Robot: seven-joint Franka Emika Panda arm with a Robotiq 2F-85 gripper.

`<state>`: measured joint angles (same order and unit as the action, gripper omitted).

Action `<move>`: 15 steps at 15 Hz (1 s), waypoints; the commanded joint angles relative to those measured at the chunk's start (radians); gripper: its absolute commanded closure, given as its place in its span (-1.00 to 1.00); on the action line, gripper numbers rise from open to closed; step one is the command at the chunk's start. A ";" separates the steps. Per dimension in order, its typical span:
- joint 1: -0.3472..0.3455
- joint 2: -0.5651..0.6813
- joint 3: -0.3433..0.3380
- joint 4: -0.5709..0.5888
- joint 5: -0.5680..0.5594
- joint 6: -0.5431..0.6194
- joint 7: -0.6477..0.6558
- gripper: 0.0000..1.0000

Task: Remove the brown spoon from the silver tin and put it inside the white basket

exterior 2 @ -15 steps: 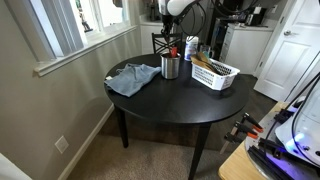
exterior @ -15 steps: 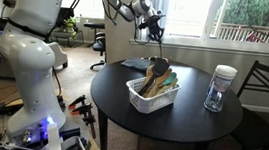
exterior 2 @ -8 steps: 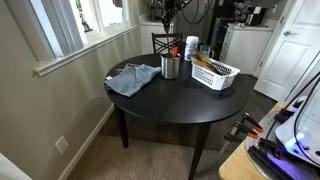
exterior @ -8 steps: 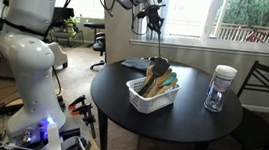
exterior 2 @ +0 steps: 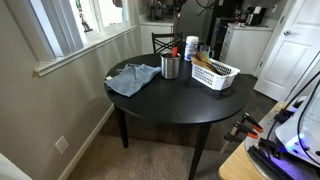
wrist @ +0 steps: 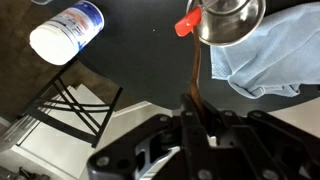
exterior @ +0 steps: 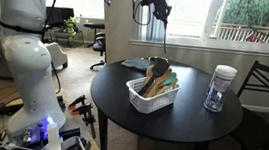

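My gripper (exterior: 162, 2) is high above the round black table (exterior: 184, 126) and shut on the thin handle of the brown spoon (exterior: 166, 19), which hangs down clear of the table. In the wrist view the spoon (wrist: 196, 75) runs from my jaws (wrist: 197, 124) toward the silver tin (wrist: 232, 18) far below. The tin (exterior 2: 170, 67) stands by a blue cloth. The white basket (exterior: 150, 95) holds paler tan wooden utensils; it also shows in an exterior view (exterior 2: 216, 74). My gripper (exterior 2: 173, 7) is at the top edge there.
A red utensil (wrist: 187, 24) sticks out of the tin. A blue cloth (exterior 2: 133, 77) lies next to the tin. A clear jar with a white lid (exterior: 220, 88) stands on the table. A black chair (exterior: 265, 94) stands beside the table, near the window.
My gripper has risen with the brown spoon, lifting it well above the tin and toward the top of both exterior views.
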<state>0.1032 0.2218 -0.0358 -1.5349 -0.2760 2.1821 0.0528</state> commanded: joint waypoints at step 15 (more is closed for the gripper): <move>-0.183 -0.128 -0.007 -0.226 0.715 -0.147 -0.298 0.86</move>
<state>-0.0622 0.0920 -0.0455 -1.7623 0.4083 2.1218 -0.1730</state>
